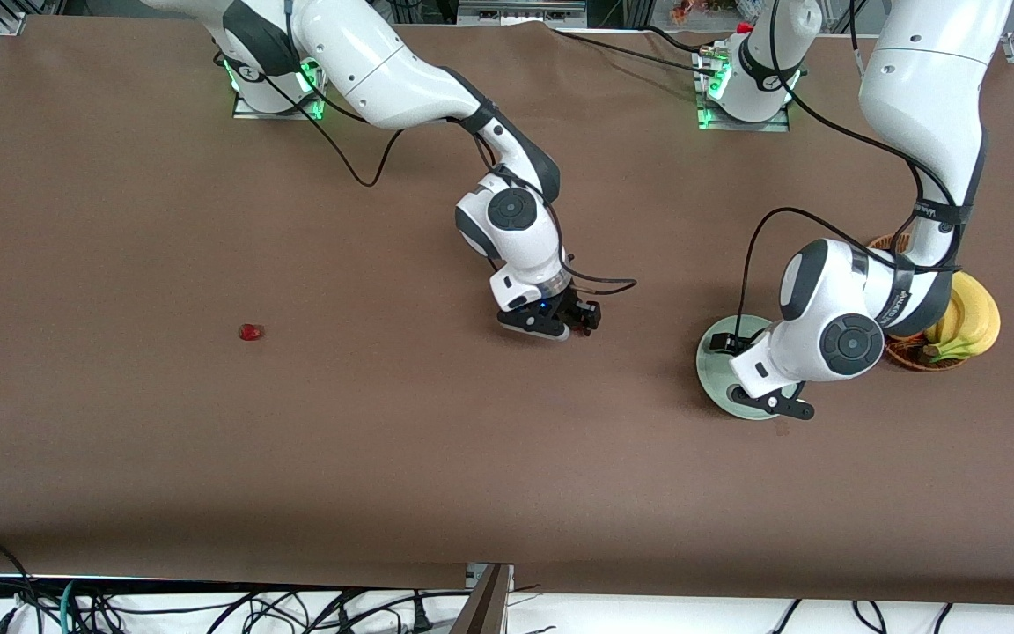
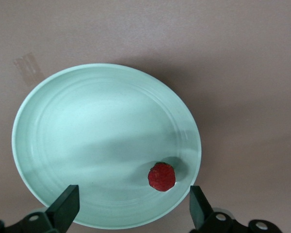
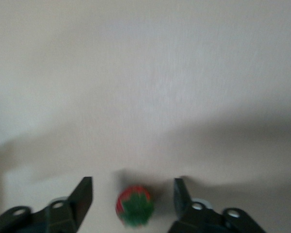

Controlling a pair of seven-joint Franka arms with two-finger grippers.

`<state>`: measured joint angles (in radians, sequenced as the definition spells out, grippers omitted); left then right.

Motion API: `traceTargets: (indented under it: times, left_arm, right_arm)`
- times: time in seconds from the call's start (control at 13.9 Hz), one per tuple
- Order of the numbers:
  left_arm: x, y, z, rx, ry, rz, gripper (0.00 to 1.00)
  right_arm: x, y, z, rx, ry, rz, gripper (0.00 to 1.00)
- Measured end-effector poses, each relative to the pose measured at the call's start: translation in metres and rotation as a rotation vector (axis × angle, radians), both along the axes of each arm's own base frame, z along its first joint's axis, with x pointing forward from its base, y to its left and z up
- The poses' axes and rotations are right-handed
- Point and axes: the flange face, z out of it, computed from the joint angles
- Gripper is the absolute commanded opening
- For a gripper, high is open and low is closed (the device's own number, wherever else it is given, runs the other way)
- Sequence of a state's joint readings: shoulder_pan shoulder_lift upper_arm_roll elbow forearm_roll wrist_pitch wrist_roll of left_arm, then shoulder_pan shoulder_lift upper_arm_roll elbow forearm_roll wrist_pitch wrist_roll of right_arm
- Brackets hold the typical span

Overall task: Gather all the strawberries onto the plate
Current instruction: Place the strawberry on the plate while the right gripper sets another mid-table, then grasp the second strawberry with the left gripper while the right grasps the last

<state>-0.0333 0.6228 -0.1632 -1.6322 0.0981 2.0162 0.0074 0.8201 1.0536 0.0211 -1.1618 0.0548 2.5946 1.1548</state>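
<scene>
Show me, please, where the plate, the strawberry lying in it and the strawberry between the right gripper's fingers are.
plate (image 2: 87, 136): left wrist view, bare middle.
strawberry in the plate (image 2: 161, 176): left wrist view, red flesh.
strawberry between the right gripper's fingers (image 3: 134, 207): right wrist view, green top.

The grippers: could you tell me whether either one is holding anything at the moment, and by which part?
Nothing is held. The left gripper is open over the plate; the right gripper is open around a strawberry on the table.

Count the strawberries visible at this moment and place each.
3: one strawberry lies on the plate under the open left gripper, one sits between the open right gripper's fingers mid-table, one lies toward the right arm's end.
</scene>
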Motion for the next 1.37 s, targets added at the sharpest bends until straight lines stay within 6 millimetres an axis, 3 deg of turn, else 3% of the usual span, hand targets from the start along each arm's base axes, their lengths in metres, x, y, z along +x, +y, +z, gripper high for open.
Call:
traceTargets:
  times: [0.14,0.36,0.58,0.72,0.86,1.01,1.15,1.22,1.37]
  left_arm:
    - [-0.002,-0.010,0.001,-0.006,0.000,-0.008,1.00]
    - [-0.007,-0.035,0.003,-0.023,0.003,0.054,1.00]
    - [-0.020,-0.087,0.009,-0.009,0.008,0.232,1.00]
    - [-0.035,-0.133,0.010,0.034,0.004,0.381,1.00]
    - [-0.049,-0.177,0.004,0.054,-0.030,0.546,1.00]
    - [-0.063,-0.214,-0.010,0.061,-0.054,0.702,1.00]
    - [-0.076,-0.245,-0.028,0.052,-0.074,0.848,1.00]
    - [-0.082,-0.257,-0.037,0.050,-0.076,0.899,1.00]
    - [-0.091,-0.271,-0.053,0.052,-0.073,0.957,1.00]
  right_arm:
    - [0.030,-0.028,0.013,-0.063,-0.002,0.072,1.00]
    - [0.089,-0.107,0.044,-0.187,0.060,0.208,1.00]
    - [0.128,-0.181,0.072,-0.249,0.106,0.334,1.00]
    - [0.142,-0.231,0.076,-0.291,0.176,0.444,1.00]
    - [0.155,-0.298,0.070,-0.312,0.281,0.524,1.00]
    - [0.166,-0.373,0.058,-0.298,0.378,0.605,1.00]
    - [0.170,-0.431,0.047,-0.281,0.427,0.631,1.00]
    - [0.169,-0.451,0.041,-0.282,0.446,0.632,1.00]
    - [0.159,-0.469,0.033,-0.289,0.478,0.647,1.00]
